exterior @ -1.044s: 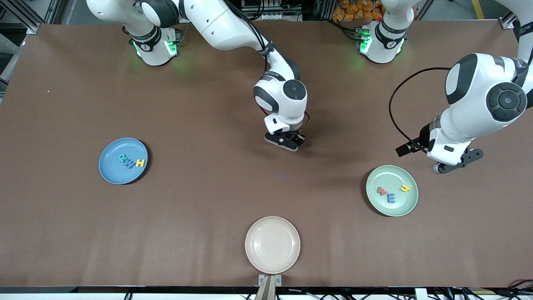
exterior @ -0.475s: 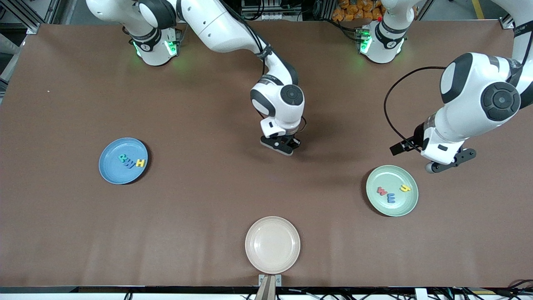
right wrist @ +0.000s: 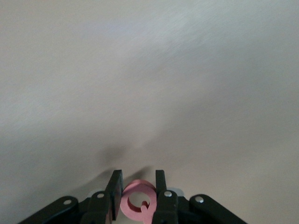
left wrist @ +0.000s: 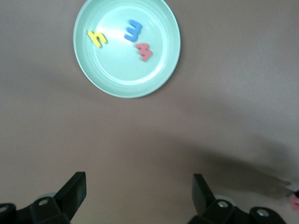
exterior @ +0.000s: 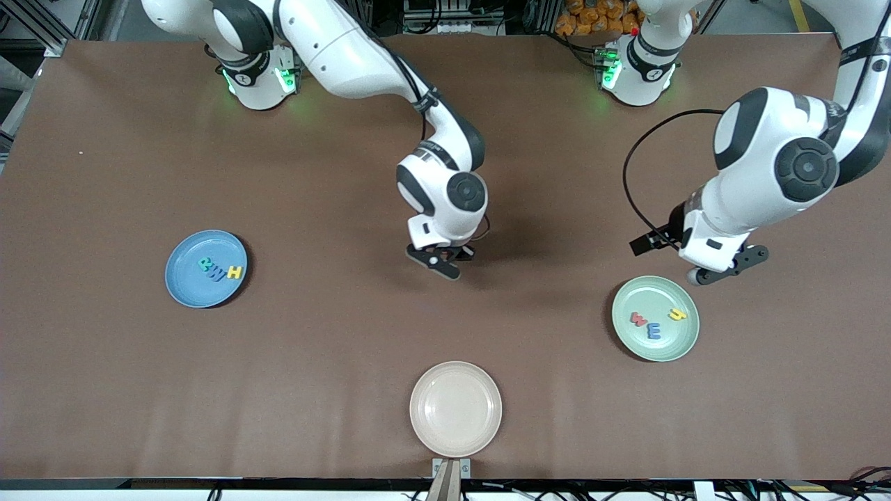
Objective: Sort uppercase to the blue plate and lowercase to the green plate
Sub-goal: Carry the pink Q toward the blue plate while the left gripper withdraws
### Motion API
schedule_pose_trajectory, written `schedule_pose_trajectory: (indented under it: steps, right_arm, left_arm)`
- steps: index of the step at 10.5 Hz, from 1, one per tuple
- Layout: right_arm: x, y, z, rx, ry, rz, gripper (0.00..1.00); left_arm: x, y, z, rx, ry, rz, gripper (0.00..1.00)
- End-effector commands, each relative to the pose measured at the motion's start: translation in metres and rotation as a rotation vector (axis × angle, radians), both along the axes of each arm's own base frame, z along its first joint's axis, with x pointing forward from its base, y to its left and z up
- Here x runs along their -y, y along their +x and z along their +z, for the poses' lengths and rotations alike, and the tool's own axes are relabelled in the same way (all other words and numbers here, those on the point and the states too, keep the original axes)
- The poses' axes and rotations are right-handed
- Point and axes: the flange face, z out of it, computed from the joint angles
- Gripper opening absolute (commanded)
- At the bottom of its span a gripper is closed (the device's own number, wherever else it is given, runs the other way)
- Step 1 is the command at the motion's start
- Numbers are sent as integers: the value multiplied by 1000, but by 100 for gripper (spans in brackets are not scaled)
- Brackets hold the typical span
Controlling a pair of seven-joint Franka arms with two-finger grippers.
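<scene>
My right gripper (exterior: 441, 262) (right wrist: 137, 179) is shut on the red ring-like Q (right wrist: 138, 200) over the bare middle of the table. The blue plate (exterior: 184, 282) at the right arm's end holds the teal R (exterior: 206, 264), dark blue W (exterior: 218, 273) and yellow H (exterior: 234, 272). The green plate (exterior: 661, 348) (left wrist: 117, 70) at the left arm's end holds a red letter (exterior: 637, 319), a blue one (exterior: 653, 330) and a yellow one (exterior: 677, 314). My left gripper (exterior: 724, 270) (left wrist: 139, 179) hangs open and empty over the table just beside that plate.
A cream plate (exterior: 455, 408) with nothing in it sits near the table's front edge, nearer to the front camera than my right gripper. Brown tabletop lies between the three plates.
My right arm has carried the Q toward the right arm's end of the table. The left arm has drifted a little toward the middle, still open.
</scene>
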Motion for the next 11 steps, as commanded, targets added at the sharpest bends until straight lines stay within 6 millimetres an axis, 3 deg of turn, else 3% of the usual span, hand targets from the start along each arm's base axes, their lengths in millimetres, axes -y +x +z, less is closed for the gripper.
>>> schedule_pose_trajectory:
  steps: [1, 3, 4, 5, 6, 8, 11]
  right_arm:
    - [57, 33, 37, -100, -1, -22, 0]
    - [122, 64, 63, -182, -11, -37, 0]
    - [170, 86, 73, -220, -3, -53, 0]
    - [201, 95, 77, -249, -14, -38, 0]
    - [254, 109, 69, -314, -37, 7, 0]
    - [341, 125, 50, -368, -59, 59, 0]
    - [421, 131, 29, -428, -11, 182, 0]
  left_arm:
    - [38, -16, -14, -55, -7, 68, 100]
    - [78, -41, -31, -89, 2, 96, 100]
    - [102, -58, -35, -61, 6, 113, 100]
    - [124, -72, -42, -44, -3, 140, 100]
    - [146, -89, -52, -31, -12, 159, 100]
    - [193, -119, -68, -4, -38, 298, 100]
    - [255, -154, -90, -27, -52, 602, 100]
